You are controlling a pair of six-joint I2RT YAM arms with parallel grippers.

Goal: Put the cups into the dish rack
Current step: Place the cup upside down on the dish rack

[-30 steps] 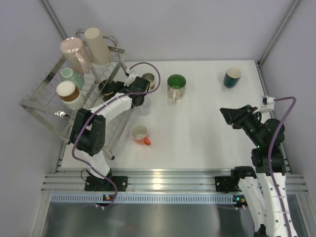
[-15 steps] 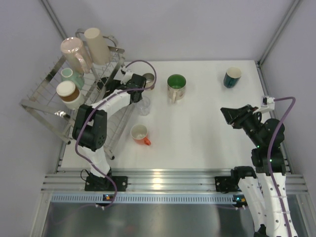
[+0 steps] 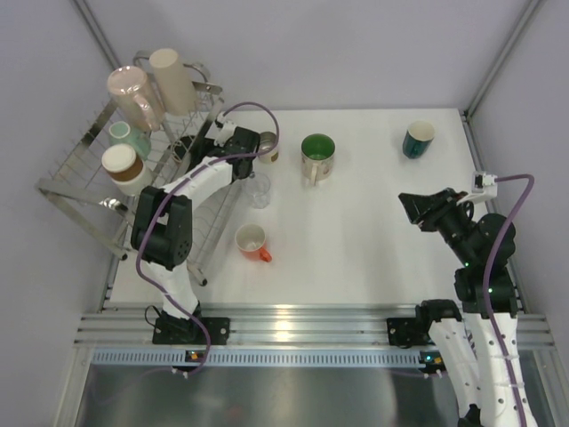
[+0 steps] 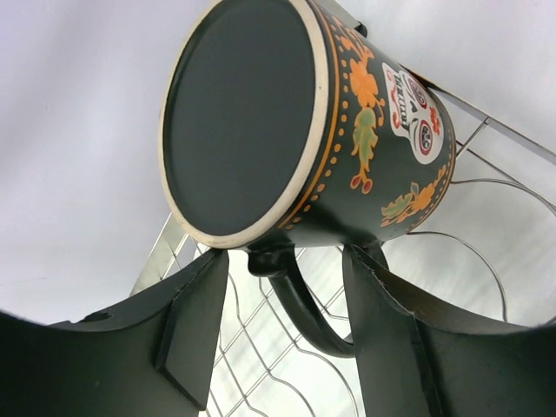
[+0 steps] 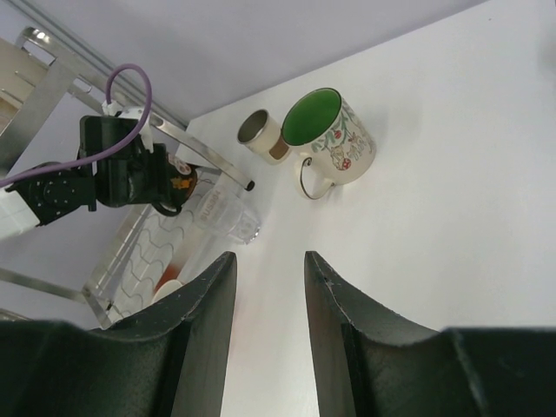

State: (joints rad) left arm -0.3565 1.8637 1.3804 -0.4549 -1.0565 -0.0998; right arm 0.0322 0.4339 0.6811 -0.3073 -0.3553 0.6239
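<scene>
A black mug with orange flowers and a skull (image 4: 261, 130) lies tilted on the wires of the dish rack (image 4: 261, 347), its base towards the camera. My left gripper (image 4: 285, 261) is open, its fingers either side of the mug's handle (image 4: 304, 313). From above, the left gripper (image 3: 210, 142) is at the dish rack's right side (image 3: 71, 191), by the black mug (image 3: 185, 148). Pink (image 3: 132, 93), beige (image 3: 173, 80), teal (image 3: 129, 138) and brown-banded (image 3: 120, 165) cups sit in the rack. My right gripper (image 3: 411, 206) is open and empty above the table, as the right wrist view shows (image 5: 268, 261).
On the table stand a steel cup (image 3: 267, 144), a green-inside mug (image 3: 317, 156), a dark teal cup (image 3: 418, 138), a clear glass (image 3: 258, 189) and an orange-handled white mug (image 3: 252, 240). The green-inside mug (image 5: 330, 139) and the glass (image 5: 228, 215) also show in the right wrist view.
My left gripper and the black mug have shifted a little towards the back along the rack's right side. The right arm has not moved.
</scene>
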